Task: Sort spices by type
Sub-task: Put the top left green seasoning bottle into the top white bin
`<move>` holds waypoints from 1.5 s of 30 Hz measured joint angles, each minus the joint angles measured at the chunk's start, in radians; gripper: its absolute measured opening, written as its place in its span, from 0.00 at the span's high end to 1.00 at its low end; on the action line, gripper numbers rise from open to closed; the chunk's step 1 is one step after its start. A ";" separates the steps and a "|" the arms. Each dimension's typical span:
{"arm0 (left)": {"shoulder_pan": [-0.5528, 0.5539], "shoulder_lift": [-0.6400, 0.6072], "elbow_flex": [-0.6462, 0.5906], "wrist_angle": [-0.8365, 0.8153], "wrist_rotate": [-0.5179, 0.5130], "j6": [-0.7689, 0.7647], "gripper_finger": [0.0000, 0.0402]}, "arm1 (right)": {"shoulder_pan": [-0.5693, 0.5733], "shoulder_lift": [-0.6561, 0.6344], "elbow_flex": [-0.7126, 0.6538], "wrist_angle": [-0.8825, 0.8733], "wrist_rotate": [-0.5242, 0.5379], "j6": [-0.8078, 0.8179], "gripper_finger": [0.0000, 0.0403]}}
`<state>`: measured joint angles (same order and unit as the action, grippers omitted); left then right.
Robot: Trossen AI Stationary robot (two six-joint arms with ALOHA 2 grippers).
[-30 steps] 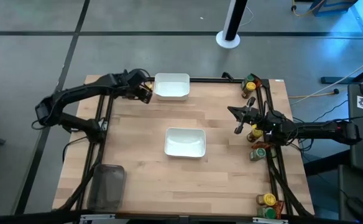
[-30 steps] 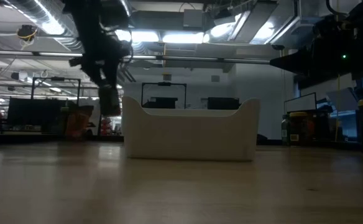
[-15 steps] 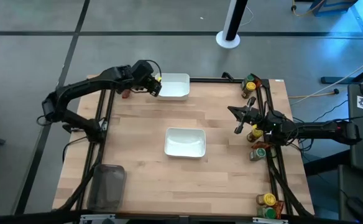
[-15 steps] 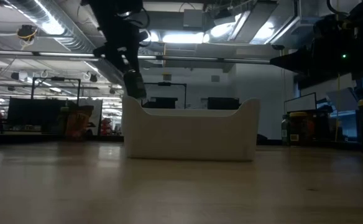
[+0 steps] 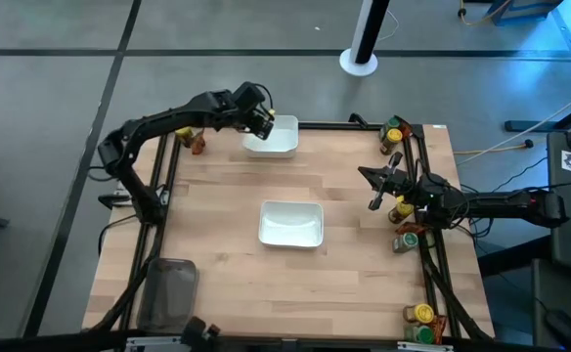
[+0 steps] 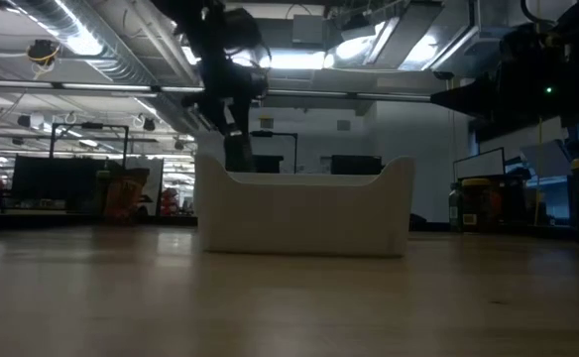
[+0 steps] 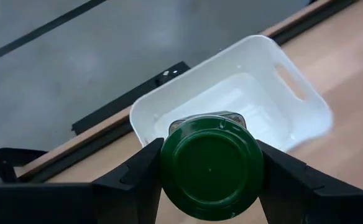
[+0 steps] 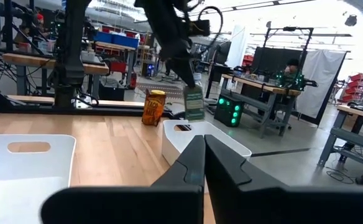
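My left gripper [image 5: 263,119] hangs over the left part of the far white bowl [image 5: 278,139], shut on a tiny green-capped jar [image 7: 211,167]. The right wrist view shows that jar [image 8: 194,102] above the bowl. My right gripper [image 5: 373,188] waits shut above the table's right side, touching nothing. More yellow- and green-capped jars [image 5: 395,130] [image 5: 405,223] [image 5: 421,323] stand along the right edge. A brown-orange packet [image 5: 198,145] stands upright at the far-left corner. My left gripper pinches the green-capped jar between its two fingers [image 7: 138,183], one on each side of the green cap [image 7: 169,168]. The fingers come from above, pointing down. The jar hangs roughly upright, lifted clear above the far bowl, cap toward the wrist.
A second white bowl [image 5: 290,223] sits in the table's middle. A clear grey tray [image 5: 169,293] lies at the near-left corner. Bare wood stretches between the bowls and along the near side. Dark frame rails run along the left and right edges.
My left gripper has carried the green-capped jar along the far edge toward the table's right, from the far bowl's left edge to over its left part, staying shut on it. The right arm has kept still.
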<state>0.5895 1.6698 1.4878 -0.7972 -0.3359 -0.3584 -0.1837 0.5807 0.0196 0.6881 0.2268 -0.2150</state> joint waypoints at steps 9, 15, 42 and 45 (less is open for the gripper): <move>0.096 0.090 0.005 0.001 0.044 -0.017 0.51 | 0.000 0.000 0.000 -0.005 0.000 -0.003 0.98; 0.132 0.155 0.005 0.005 0.060 -0.027 0.51 | 0.000 0.000 0.000 -0.005 0.000 -0.003 0.98; 0.156 0.235 0.005 0.022 0.153 0.008 0.42 | 0.000 0.000 0.000 -0.010 0.000 -0.003 0.98; 0.160 0.230 0.005 0.021 0.154 0.009 0.42 | 0.000 0.000 0.000 -0.009 0.000 -0.003 0.98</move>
<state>0.7491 1.9000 1.4925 -0.7760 -0.1820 -0.3496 -0.1840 0.5808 0.0196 0.6788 0.2272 -0.2184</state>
